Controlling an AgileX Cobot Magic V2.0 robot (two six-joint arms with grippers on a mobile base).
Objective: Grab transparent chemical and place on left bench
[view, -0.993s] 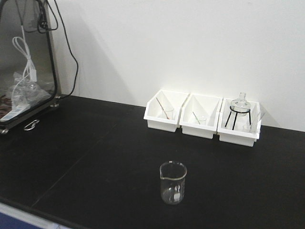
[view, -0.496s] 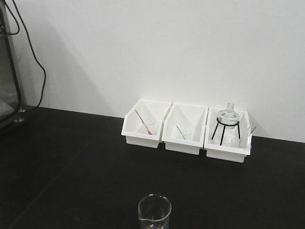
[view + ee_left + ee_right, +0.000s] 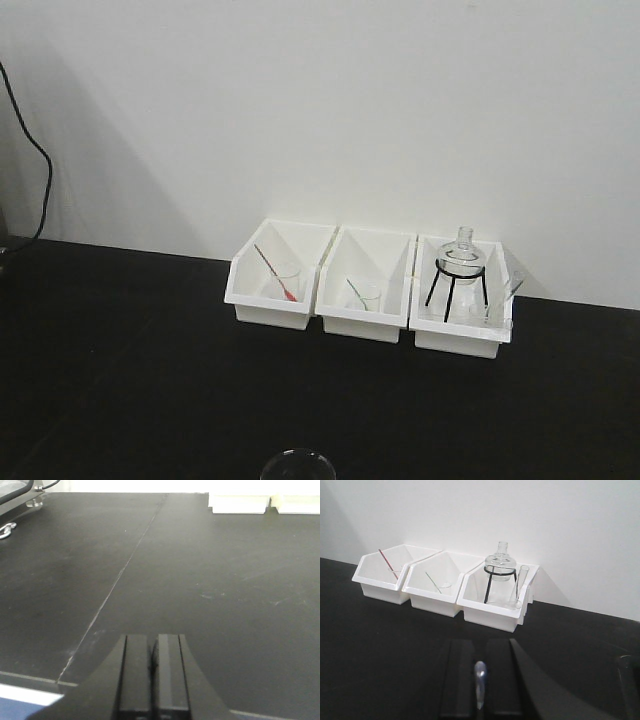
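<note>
Both claws are seen clenched. The left claw (image 3: 153, 641) is held low over the black tabletop (image 3: 225, 580), its two dark fingers pressed together with nothing between them. The right claw (image 3: 480, 647) is likewise drawn tight, though a pale glint is caught in the thin slit between its fingers, and what it is cannot be told.

The clear beaker (image 3: 297, 463) is found at the very bottom edge of the front view. Only its rounded rim is shown, set on the tabletop and well apart from the bins.

Three white open-front bins are lined up side by side against the white wall (image 3: 350, 100). A small beaker with a red rod (image 3: 283, 281) is held in the left bin (image 3: 265, 311), and another small beaker with a rod (image 3: 365, 296) in the middle bin (image 3: 358, 326). A round flask on a black tripod (image 3: 462, 256) and an upright glass tube (image 3: 521, 582) are kept in the right bin (image 3: 455, 341). A black cable (image 3: 38, 165) is hung at far left.
</note>
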